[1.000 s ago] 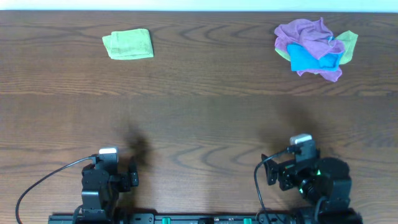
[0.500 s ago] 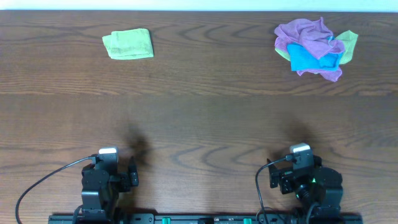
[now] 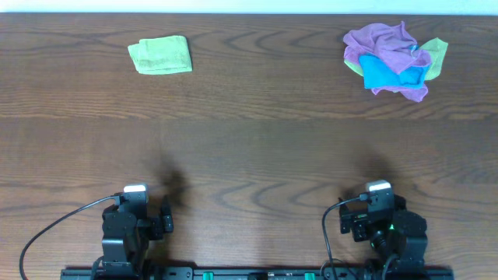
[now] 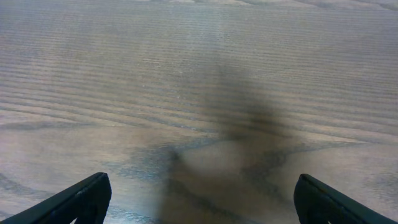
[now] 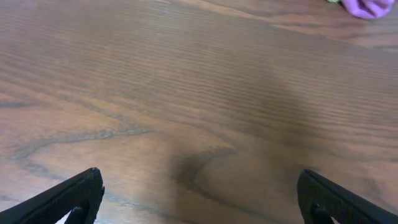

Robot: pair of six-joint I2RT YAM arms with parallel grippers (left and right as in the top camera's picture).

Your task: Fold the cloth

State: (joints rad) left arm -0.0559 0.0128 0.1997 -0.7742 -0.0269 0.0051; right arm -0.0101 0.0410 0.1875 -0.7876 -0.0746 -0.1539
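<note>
A folded green cloth (image 3: 160,55) lies flat at the far left of the table. A crumpled pile lies at the far right: a purple cloth (image 3: 381,43) over a blue cloth (image 3: 387,73) and a yellow-green cloth (image 3: 436,54). My left gripper (image 4: 199,194) is open and empty, low over bare wood near the front edge. My right gripper (image 5: 199,190) is open and empty too, also near the front edge. An edge of the purple cloth (image 5: 367,6) shows at the top right of the right wrist view. Both arms (image 3: 134,225) (image 3: 383,227) sit far from the cloths.
The dark wooden table (image 3: 257,148) spreads between the arms and the cloths. The arms' bases and cables sit at the front edge (image 3: 249,272). A pale strip runs along the far edge.
My right arm has drawn back toward the front edge and lowered, and is still moving. The left arm and the cloths have not moved.
</note>
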